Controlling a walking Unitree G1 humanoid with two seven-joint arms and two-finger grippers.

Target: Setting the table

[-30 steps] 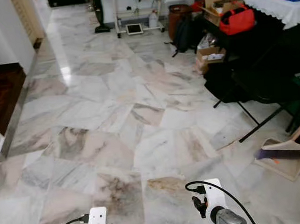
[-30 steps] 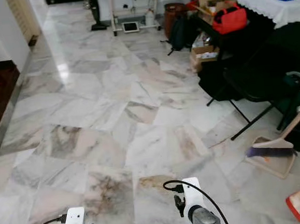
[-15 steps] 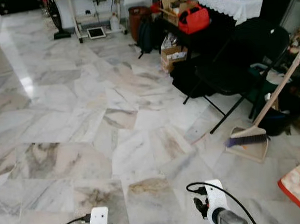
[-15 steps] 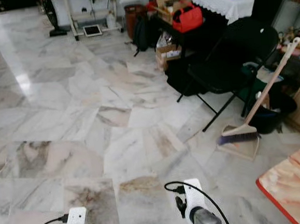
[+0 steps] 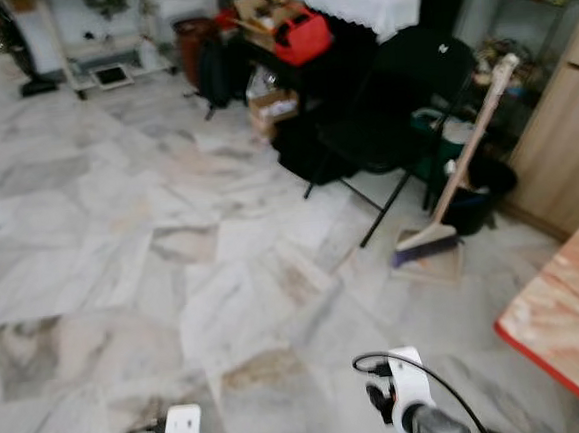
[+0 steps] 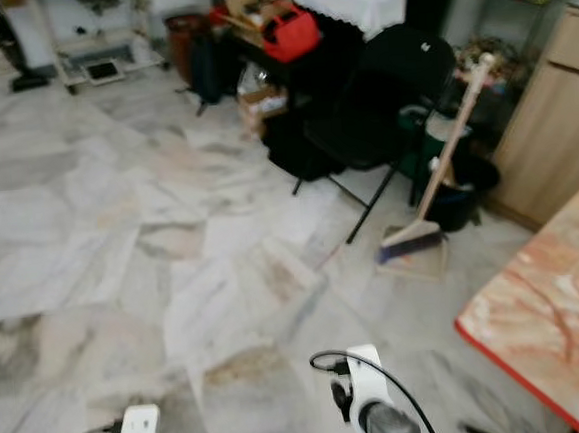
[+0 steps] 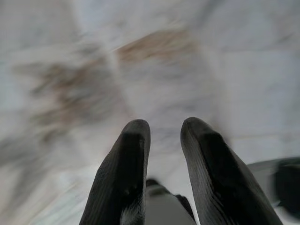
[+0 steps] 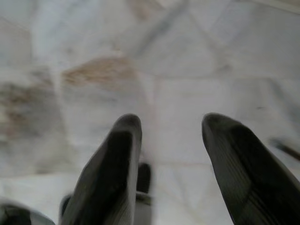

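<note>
Lying well right of the right gripper, the table.

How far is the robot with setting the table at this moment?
Nothing looks done yet. Both claws, left and right, are open and hold nothing, hanging above the marble floor. In hand: the robot faces the floor, with the red-edged table at its right, near the broom and black chair. No tableware is on the table part in view. Fetching and placing all remains.
</note>
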